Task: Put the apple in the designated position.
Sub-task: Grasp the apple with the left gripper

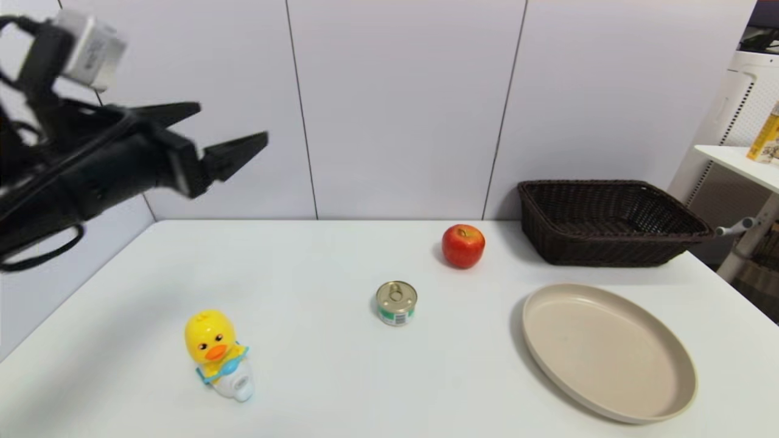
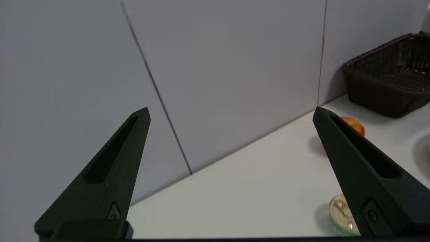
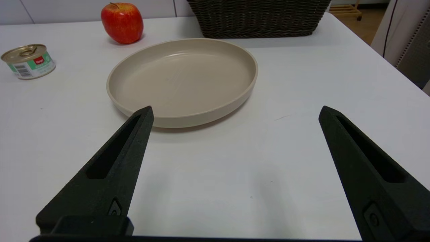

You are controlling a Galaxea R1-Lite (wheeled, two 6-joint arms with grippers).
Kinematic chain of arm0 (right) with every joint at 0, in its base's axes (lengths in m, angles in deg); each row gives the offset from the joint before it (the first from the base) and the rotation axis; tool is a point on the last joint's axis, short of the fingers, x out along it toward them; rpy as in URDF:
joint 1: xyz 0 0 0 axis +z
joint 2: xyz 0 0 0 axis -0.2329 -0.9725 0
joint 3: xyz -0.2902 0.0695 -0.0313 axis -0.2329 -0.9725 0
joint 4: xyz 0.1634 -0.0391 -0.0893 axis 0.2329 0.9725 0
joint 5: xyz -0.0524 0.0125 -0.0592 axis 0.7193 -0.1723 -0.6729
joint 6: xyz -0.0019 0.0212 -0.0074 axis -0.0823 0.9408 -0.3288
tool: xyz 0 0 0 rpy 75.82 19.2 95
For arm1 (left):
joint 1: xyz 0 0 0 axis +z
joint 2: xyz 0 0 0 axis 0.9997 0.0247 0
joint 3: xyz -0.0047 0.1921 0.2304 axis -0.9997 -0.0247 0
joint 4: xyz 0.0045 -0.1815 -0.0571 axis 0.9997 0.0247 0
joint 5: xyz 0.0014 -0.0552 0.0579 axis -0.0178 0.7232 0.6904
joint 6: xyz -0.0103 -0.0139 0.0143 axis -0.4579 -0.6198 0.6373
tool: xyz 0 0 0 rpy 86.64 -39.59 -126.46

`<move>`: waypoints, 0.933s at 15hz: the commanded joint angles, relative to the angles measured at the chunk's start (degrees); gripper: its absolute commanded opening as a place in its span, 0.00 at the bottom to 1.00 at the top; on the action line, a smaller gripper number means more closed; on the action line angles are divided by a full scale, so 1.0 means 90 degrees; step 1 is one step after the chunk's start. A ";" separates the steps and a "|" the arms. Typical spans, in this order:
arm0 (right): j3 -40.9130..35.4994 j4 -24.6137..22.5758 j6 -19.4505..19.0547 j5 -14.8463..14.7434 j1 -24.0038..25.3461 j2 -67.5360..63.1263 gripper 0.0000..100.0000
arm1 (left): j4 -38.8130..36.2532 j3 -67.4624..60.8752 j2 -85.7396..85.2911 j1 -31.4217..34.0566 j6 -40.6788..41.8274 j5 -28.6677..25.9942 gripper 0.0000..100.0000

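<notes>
The red apple (image 1: 463,245) stands on the white table (image 1: 316,261) near its far edge, just left of the wicker basket; it also shows in the right wrist view (image 3: 122,22) and partly behind a finger in the left wrist view (image 2: 353,125). My left gripper (image 1: 234,126) is raised high over the table's left side, open and empty, far from the apple. My right gripper (image 3: 235,112) is open and empty, low over the near right of the table, short of the plate; it is out of the head view. No mark shows the designated position.
A dark brown wicker basket (image 1: 608,222) sits at the far right. A large beige plate (image 1: 608,350) lies in front of it. A small tin can (image 1: 396,302) stands mid-table, and a yellow duck toy (image 1: 216,353) near the front left.
</notes>
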 commanded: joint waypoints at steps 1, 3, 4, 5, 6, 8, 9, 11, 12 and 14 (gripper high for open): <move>0.0000 0.0001 0.0001 0.0002 0.0002 -0.0010 1.00 | 0.0080 0.2357 0.2749 -0.1474 -0.0325 -0.0103 1.00; 0.0000 0.0001 0.0001 0.0002 0.0002 0.0000 1.00 | 0.0256 0.2845 0.3257 -0.1914 -0.0588 -0.0093 1.00; 0.0000 0.0001 0.0001 0.0002 0.0002 -0.0010 1.00 | 0.0393 0.3138 0.3530 -0.2050 -0.0628 -0.0093 1.00; 0.0000 0.0001 0.0001 0.0002 0.0002 -0.0010 1.00 | 0.0598 0.3470 0.3931 -0.2148 -0.0598 -0.0093 1.00; 0.0000 0.0001 0.0001 0.0002 0.0002 -0.0010 1.00 | 0.0764 0.3685 0.4175 -0.2265 -0.0608 -0.0093 1.00; 0.0000 0.0001 0.0001 0.0002 0.0002 -0.0010 1.00 | 0.0930 0.4095 0.4800 -0.2382 -0.0628 -0.0074 1.00; 0.0000 0.0001 0.0001 0.0002 0.0002 -0.0010 1.00 | 0.0989 0.4290 0.5112 -0.2402 -0.0618 -0.0064 1.00; 0.0000 0.0001 0.0001 0.0002 0.0002 -0.0010 1.00 | 0.1086 0.4642 0.5728 -0.2402 -0.0598 0.0053 1.00; 0.0000 0.0001 0.0001 0.0002 0.0002 -0.0010 1.00 | 0.1155 0.4896 0.5972 -0.2392 -0.0618 0.0209 1.00; 0.0000 0.0001 0.0001 0.0002 0.0002 -0.0010 1.00 | 0.1330 0.5374 0.6343 -0.2382 -0.0637 0.0502 1.00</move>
